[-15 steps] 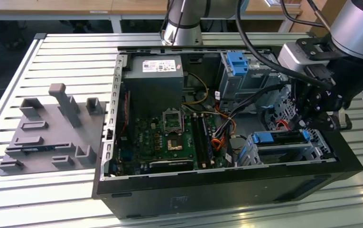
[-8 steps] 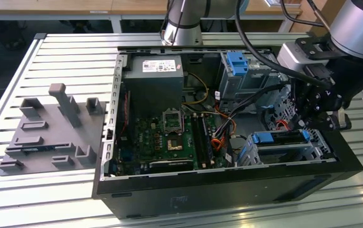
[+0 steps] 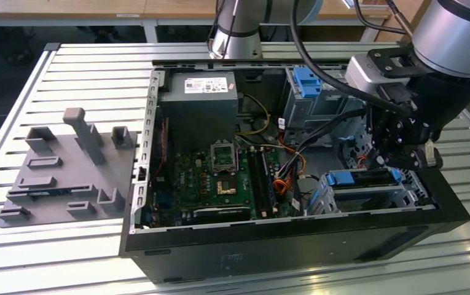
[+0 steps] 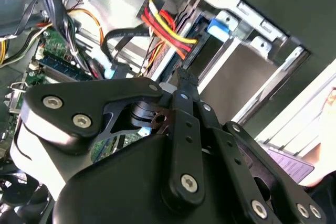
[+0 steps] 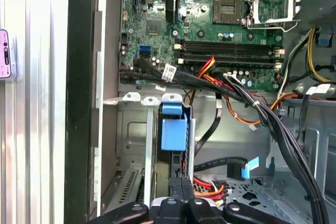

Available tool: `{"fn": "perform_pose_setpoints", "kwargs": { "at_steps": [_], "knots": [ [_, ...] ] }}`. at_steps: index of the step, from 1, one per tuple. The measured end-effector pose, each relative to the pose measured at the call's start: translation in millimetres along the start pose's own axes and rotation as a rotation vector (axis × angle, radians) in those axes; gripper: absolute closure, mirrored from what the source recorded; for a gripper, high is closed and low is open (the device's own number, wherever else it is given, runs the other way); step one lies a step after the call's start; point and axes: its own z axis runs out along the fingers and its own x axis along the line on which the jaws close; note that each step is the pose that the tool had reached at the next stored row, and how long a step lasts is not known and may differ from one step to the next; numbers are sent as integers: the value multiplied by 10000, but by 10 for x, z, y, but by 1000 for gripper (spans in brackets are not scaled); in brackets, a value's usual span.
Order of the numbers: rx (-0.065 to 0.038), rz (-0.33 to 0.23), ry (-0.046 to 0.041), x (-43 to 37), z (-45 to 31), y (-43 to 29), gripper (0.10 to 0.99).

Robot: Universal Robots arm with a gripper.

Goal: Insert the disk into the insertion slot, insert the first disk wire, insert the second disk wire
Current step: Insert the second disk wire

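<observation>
One disk (image 3: 364,178) is sitting in the insertion slot (image 3: 357,201), at the corner of the open computer case (image 3: 300,239) on the exterior view's right. Its blue caddy is showing at the top of the perforated cage.

You are holding the end effector (image 3: 394,161) directly over that cage, with the arm coming in from the exterior view's right. In the first wrist view the caddy's blue tab is standing just ahead of the fingertips (image 5: 176,190), close to them but not touching, and the silver cage walls are running along both sides of it.

End effector state: the two fingers are lying drawn together, with no gap showing between them in either wrist view. You cannot tell from these views whether anything thin is pinched at the tips.

A bundle of red, yellow and orange wires (image 4: 168,27) is running just beside the tips, and contact with it is not clear. A black cable with a pale blue plug (image 5: 251,166) is lying loose inside the case, apart from the fingers.

Elsewhere, the green motherboard (image 3: 218,178) is lying in the case floor toward the exterior view's left of the cage. A taller grey bay with a blue bracket (image 3: 307,80) is standing at the far side. The case is resting on the slatted counter (image 3: 87,67), with a grey fixture plate (image 3: 62,178) close beside it.
</observation>
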Motion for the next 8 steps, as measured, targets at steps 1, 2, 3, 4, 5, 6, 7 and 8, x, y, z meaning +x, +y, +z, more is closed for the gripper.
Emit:
{"fn": "perform_pose_setpoints", "kwargs": {
  "at_steps": [1,2,3,4,5,6,7,8],
  "knots": [
    [4,0,-4,0,-1,23,980],
    [5,0,-7,0,-2,38,980],
    [6,0,-12,0,-2,51,980],
    [9,-1,-13,-1,-4,76,980],
    [13,-1,-15,-2,-5,109,980],
    [17,0,-18,-2,-7,144,980],
    [19,1,-20,-2,-8,175,980],
    [21,0,-22,-3,-10,203,980]
  ]
}}
